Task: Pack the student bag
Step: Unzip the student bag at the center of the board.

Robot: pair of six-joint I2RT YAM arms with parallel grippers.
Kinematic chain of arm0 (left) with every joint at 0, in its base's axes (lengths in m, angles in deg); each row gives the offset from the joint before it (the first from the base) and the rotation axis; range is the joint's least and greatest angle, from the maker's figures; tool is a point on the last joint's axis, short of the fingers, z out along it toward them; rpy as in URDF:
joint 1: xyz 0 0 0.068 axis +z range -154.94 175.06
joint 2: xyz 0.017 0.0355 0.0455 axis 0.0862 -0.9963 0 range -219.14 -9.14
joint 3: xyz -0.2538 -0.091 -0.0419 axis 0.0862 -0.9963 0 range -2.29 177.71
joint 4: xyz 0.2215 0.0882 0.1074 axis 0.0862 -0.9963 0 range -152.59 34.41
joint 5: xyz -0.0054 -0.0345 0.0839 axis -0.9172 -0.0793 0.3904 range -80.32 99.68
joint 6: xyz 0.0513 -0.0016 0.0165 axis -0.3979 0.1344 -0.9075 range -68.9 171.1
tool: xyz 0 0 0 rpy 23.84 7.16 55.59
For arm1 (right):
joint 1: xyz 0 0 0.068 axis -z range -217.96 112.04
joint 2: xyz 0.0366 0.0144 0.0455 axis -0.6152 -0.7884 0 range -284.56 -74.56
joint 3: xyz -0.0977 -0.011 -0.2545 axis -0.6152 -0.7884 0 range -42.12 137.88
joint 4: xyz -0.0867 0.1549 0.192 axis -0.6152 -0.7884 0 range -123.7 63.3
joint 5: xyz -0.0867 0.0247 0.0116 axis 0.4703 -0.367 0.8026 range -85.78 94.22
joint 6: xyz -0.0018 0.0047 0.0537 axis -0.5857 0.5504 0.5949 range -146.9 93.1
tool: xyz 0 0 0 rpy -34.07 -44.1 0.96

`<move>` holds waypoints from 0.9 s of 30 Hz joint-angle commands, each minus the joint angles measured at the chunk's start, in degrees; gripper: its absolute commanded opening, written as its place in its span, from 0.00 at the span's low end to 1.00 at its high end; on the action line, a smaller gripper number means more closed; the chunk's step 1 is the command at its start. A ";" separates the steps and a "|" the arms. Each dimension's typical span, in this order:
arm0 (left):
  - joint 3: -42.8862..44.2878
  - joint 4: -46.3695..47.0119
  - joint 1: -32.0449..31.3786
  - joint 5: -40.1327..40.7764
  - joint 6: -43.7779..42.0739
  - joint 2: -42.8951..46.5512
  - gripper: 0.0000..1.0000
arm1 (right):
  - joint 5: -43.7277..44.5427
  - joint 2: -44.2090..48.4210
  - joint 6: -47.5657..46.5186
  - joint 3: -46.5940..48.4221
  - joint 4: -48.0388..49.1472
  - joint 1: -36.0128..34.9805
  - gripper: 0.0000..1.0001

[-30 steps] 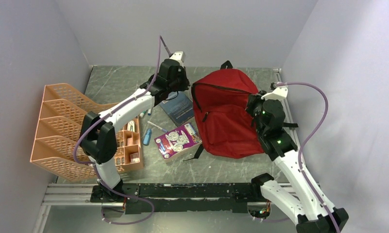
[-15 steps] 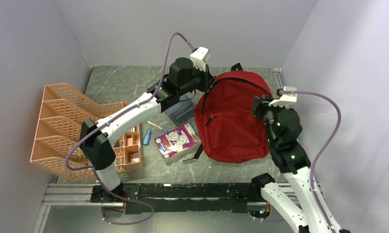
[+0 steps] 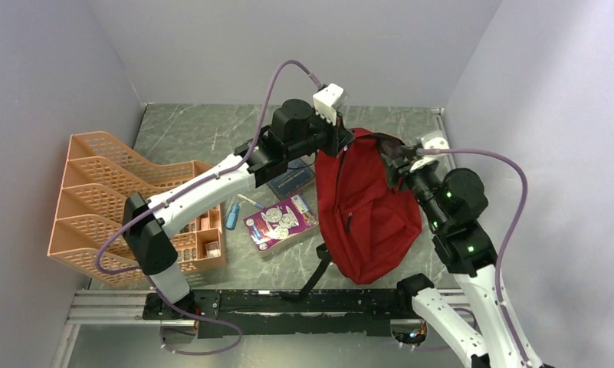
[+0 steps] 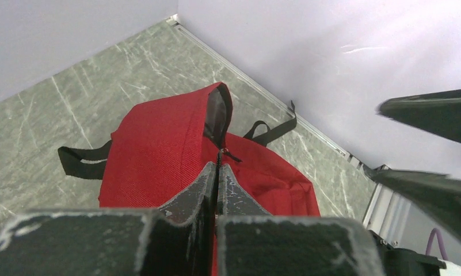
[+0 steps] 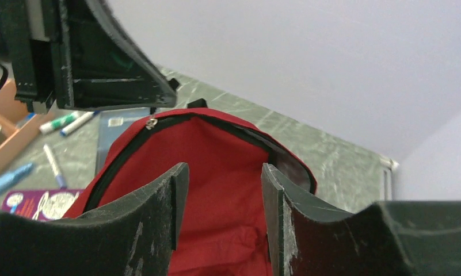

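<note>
Red student bag (image 3: 371,208) hangs pinched in L gripper (image 4: 217,168); R gripper (image 5: 224,171) beside it, jaws apart.

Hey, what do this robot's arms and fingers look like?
The left arm and right arm have white links, black joints and a purple cable each. Green lights dot the right one. The fingers are dark, flat, scuffed whitish.
</note>
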 commanded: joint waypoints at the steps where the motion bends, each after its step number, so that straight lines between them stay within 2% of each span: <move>1: -2.42 4.63 -0.85 -0.67 -0.21 4.98 0.05 | -15.53 -2.99 -10.73 -2.11 5.36 0.12 0.54; 4: -5.83 3.80 -0.87 3.14 1.53 7.36 0.05 | -19.31 -4.84 -17.17 -4.68 9.63 0.12 0.54; 8: -15.05 2.93 -0.92 12.18 5.33 12.75 0.05 | -21.97 -8.84 -22.47 -7.73 14.76 0.18 0.57; 13: -24.26 -0.81 -0.84 21.56 10.60 17.26 0.05 | -34.35 -18.24 -32.12 -4.72 9.30 0.19 0.57; 17: -31.53 -3.23 -0.72 28.19 15.08 19.72 0.05 | -44.15 -23.35 -45.24 -2.26 3.81 0.18 0.58; 21: -36.15 -5.47 -0.37 31.33 19.43 20.25 0.05 | -50.41 -30.50 -56.52 2.51 -3.18 0.21 0.59; 27: -41.70 -8.36 0.13 33.26 26.90 20.73 0.05 | -57.63 -44.25 -67.03 14.47 -14.92 0.12 0.59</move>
